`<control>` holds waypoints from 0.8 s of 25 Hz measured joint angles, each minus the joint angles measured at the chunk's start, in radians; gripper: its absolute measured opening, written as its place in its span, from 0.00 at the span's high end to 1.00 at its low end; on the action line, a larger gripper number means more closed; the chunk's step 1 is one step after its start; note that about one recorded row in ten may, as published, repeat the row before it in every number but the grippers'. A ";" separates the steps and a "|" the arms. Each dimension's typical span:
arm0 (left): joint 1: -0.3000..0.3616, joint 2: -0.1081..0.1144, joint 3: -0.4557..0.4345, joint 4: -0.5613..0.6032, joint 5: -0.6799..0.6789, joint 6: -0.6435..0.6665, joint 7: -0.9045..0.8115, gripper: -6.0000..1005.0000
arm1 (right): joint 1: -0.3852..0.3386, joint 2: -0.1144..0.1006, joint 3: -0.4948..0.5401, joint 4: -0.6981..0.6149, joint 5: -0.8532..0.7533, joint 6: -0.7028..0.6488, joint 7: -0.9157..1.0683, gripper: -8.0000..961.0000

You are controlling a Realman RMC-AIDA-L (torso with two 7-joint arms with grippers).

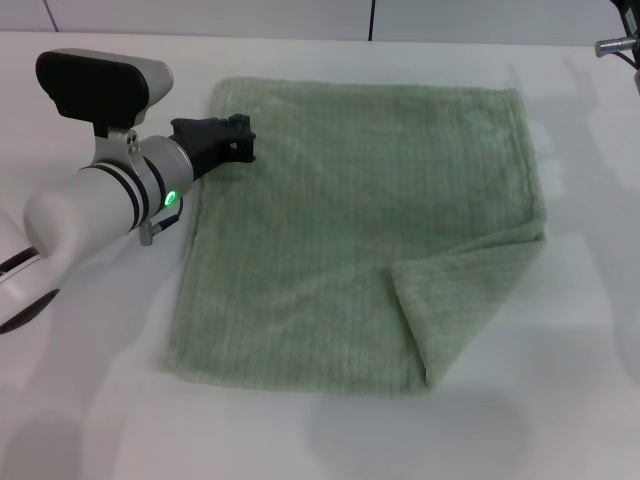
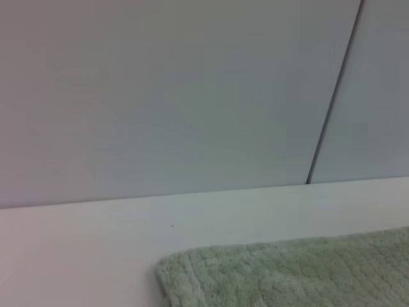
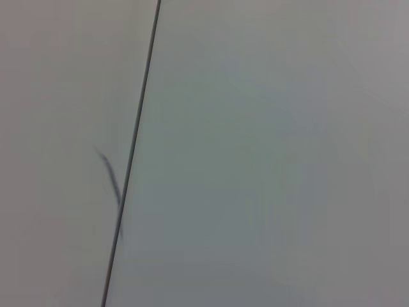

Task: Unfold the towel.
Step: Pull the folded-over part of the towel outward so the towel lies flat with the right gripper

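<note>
The pale green towel [image 1: 370, 220] lies spread on the white table [image 1: 90, 400] in the head view. Its near right corner [image 1: 465, 300] is folded back over the cloth as a triangle. The rest lies flat. My left gripper [image 1: 238, 140] is low over the towel's far left edge, just inside the far left corner. That corner also shows in the left wrist view [image 2: 287, 275]. Only a small grey part of my right arm [image 1: 615, 45] shows at the far right edge, away from the towel.
A pale wall with dark vertical seams [image 1: 372, 18] runs behind the table's far edge. White table shows on all sides of the towel, widest at the right and the left.
</note>
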State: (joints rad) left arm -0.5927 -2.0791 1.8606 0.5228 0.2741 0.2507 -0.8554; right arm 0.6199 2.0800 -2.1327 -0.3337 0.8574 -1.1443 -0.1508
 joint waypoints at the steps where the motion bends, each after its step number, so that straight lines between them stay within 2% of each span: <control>1: -0.001 0.000 0.003 0.001 0.000 -0.002 0.000 0.96 | 0.000 0.000 -0.002 0.000 0.000 0.000 -0.001 0.19; 10: -0.013 0.001 0.004 -0.010 -0.002 -0.010 -0.001 0.96 | 0.002 0.000 -0.006 -0.003 0.000 0.022 0.002 0.19; 20: -0.020 0.001 0.003 -0.018 -0.002 -0.014 -0.001 0.96 | 0.014 -0.006 0.003 -0.087 0.000 0.169 -0.004 0.19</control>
State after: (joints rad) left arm -0.6132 -2.0785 1.8637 0.5052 0.2718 0.2366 -0.8560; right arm 0.6341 2.0737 -2.1295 -0.4205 0.8575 -0.9749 -0.1545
